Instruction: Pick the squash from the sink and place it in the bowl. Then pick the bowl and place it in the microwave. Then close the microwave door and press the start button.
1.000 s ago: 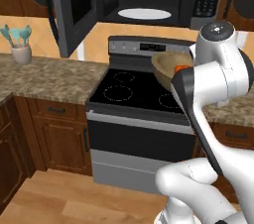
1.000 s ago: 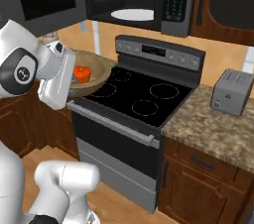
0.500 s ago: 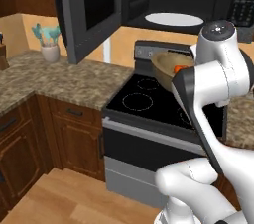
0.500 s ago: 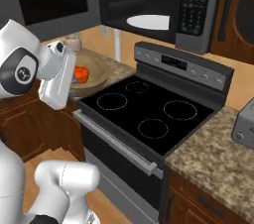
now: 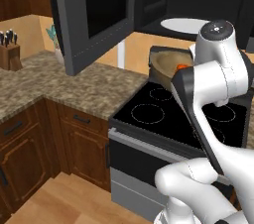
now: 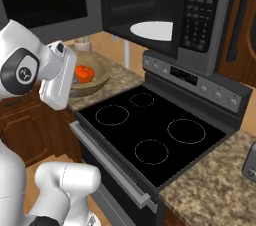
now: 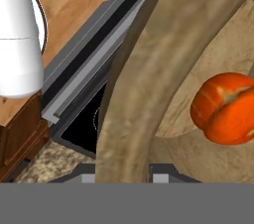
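While gripper (image 7: 122, 176) clamps bowl (image 7: 149, 69) rim, squash (image 7: 225, 108) sits inside; microwave (image 6: 170, 10) button labels unreadable.

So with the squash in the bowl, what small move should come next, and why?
Probably lift the bowl toward the open microwave. The hand grips the bowl's rim, the squash sits inside, and the white plate lies bare above, the door swung wide.

Squash (image 7: 225, 107) was orange-red with a paler streak; bowl (image 7: 149, 69) tan-brown, wood-grained. Microwave (image 6: 165, 5) black, its turntable plate (image 6: 151, 31) white; microwave door (image 5: 94, 15) dark grey-black. Stove (image 6: 150, 130) top black with thin pale burner rings. Counter (image 5: 59, 86) speckled brown granite; cabinets (image 5: 30, 153) dark brown wood.
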